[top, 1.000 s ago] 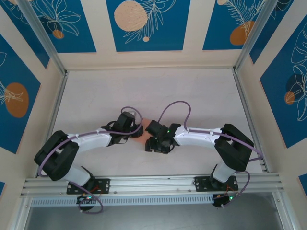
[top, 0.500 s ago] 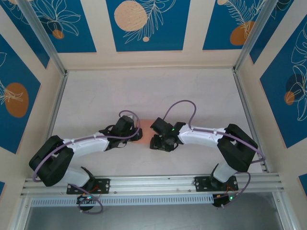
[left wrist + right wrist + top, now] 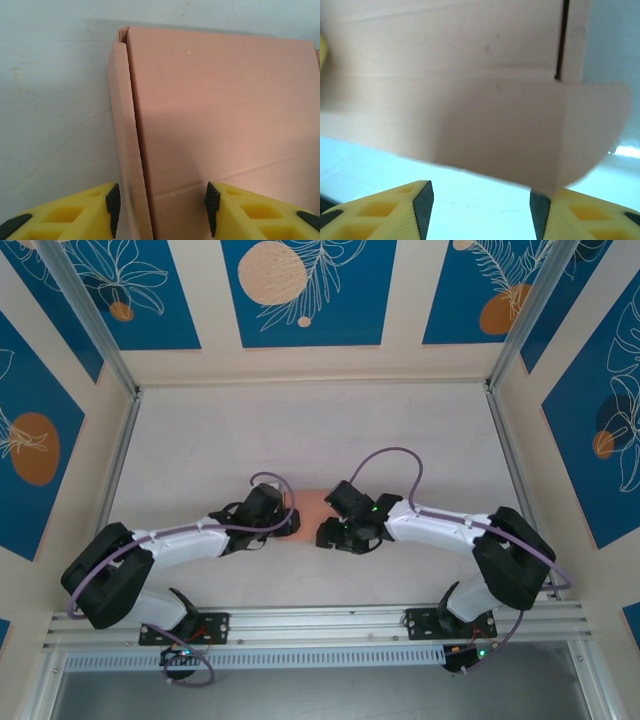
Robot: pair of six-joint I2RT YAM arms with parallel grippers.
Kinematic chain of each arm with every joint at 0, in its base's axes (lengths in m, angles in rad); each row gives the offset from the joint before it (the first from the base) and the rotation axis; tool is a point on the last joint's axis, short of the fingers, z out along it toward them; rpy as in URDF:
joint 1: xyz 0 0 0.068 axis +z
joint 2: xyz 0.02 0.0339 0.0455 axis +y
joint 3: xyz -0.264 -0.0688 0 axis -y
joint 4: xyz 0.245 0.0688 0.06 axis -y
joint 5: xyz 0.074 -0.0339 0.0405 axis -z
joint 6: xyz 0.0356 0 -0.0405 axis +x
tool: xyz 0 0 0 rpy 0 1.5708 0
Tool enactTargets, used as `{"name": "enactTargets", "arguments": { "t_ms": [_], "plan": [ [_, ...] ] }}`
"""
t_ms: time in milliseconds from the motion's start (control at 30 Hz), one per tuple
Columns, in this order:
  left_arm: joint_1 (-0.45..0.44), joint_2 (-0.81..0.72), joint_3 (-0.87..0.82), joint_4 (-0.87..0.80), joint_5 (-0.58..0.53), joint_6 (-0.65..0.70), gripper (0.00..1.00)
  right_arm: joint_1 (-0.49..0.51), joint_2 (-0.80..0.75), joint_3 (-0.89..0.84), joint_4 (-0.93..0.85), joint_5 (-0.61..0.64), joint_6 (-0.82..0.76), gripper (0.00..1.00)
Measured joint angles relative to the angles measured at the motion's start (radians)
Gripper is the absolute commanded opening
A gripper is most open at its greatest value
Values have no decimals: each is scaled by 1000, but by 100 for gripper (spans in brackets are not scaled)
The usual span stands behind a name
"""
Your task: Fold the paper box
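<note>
The pale, matt tabletop (image 3: pixel 400 440) looks smooth, so the paper box (image 3: pixel 312 506), lying near its middle between the two arms, could skate away under any sideways push. A shove from one side alone would probably spin it rather than fold it.

The box is salmon-pink card, thin and faintly grainy, with a broad flat panel and crisp scored lines. Card this light may buckle off its scores or keep a dent if it is pressed between creases.

In the left wrist view a long narrow side flap (image 3: pixel 125 140) runs along the panel's nine o'clock edge, half raised. It could spring flat or crumple if caught end-on.

In the right wrist view a rounded tab (image 3: pixel 600 125) lifts off the surface beside a dark slit (image 3: pixel 561 40). That corner could tear at the slit if it is dragged.

The left pincer (image 3: pixel 288 522), at the box's eight o'clock, is released, its jaws apart astride the box's near edge and clamped on nothing. The right pincer (image 3: pixel 328 533), at four o'clock, is likewise released beneath the lifted panel. Its yellow fingers carry ribbed black pads (image 3: pixel 422 200), and one sits just at the card's lower edge, where it could snag.
</note>
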Motion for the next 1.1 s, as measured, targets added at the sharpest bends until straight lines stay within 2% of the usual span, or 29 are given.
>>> {"name": "enactTargets", "arguments": {
  "t_ms": [233,400,467,533,667,900,1100],
  "plan": [
    [0,-73,38,-119,-31,35,68,-26,-227,24,-151,16,-18,58],
    [0,-151,60,-195,-42,57,72,-114,-274,24,-183,23,-38,58],
    [0,-171,62,-221,-42,63,72,-153,-266,24,-179,21,-55,59],
    [0,-180,63,-242,-34,72,72,-184,-246,27,-171,10,-81,64],
    [0,-179,64,-285,18,89,73,-207,-137,84,-172,-10,-148,70],
    [0,-160,79,-333,119,142,74,-206,-10,134,-169,-56,-212,63],
    [0,-127,85,-343,179,172,73,-196,48,134,-155,-80,-213,61]
  ]
}}
